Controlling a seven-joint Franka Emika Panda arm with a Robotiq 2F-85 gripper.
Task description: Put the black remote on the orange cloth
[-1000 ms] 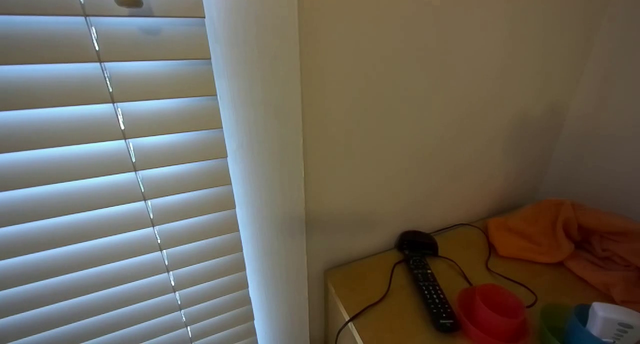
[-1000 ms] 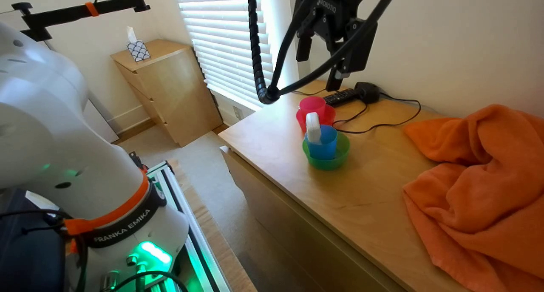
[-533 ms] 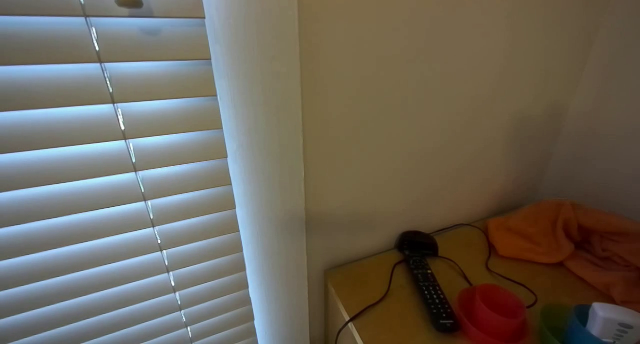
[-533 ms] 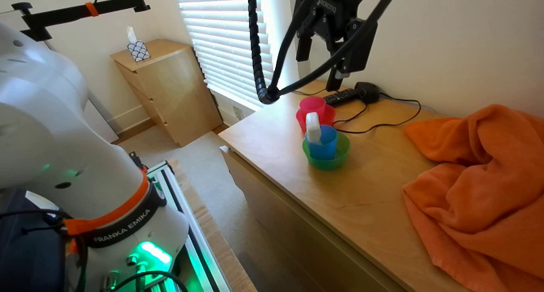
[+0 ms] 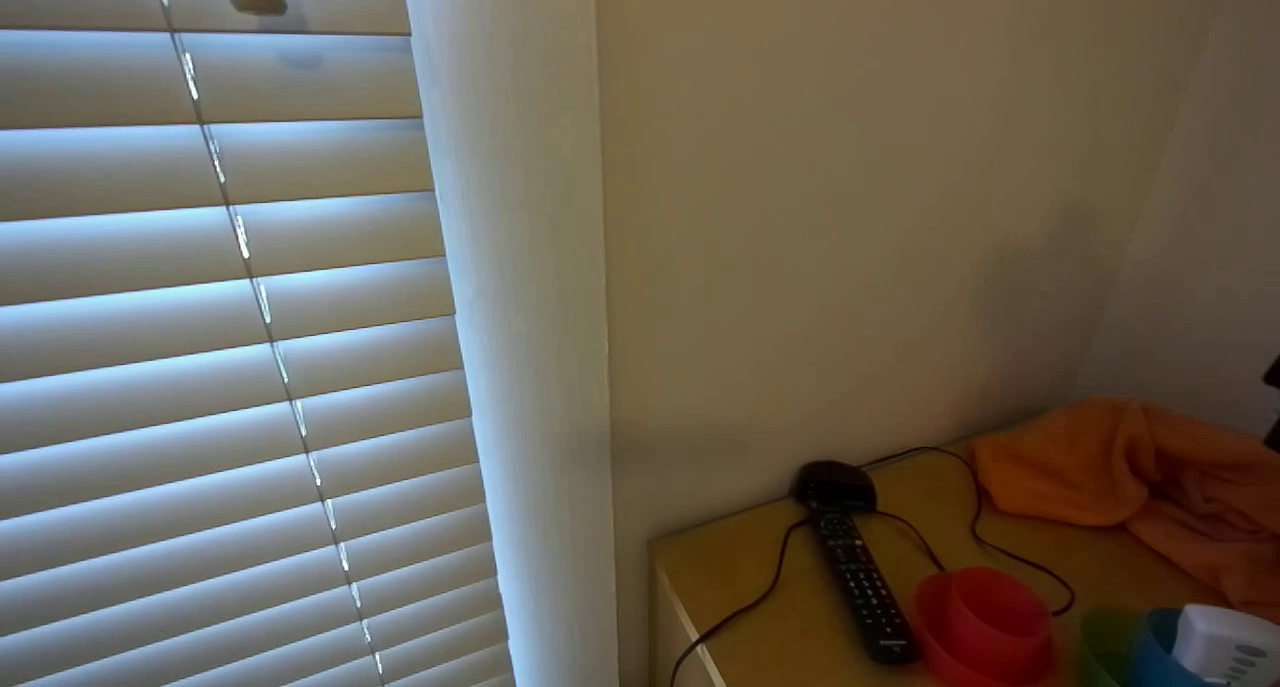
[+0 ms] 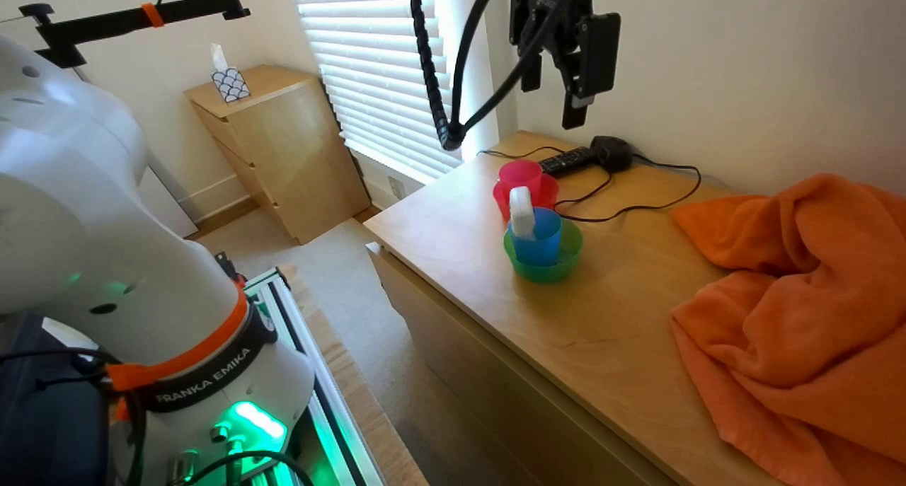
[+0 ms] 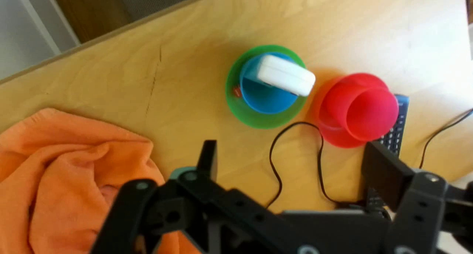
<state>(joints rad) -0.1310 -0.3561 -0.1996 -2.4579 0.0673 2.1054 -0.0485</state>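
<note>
The black remote lies on the wooden dresser top, one end against a black rounded device. It shows in both exterior views. In the wrist view the remote is partly hidden by the red cups and my right finger. The orange cloth lies crumpled at the other end, in both exterior views and the wrist view. My gripper hangs above the dresser near the wall, well above the remote. In the wrist view my gripper is open, with nothing between its fingers.
Red cups stand beside the remote. A green bowl holds a blue cup with a white object in it. The black device trails a cable across the wood. The wall rises behind.
In the last half second my gripper has moved sideways and turned slightly, still open. A dark part of it now shows at an exterior view's right edge. The remote and cloth have not moved.
</note>
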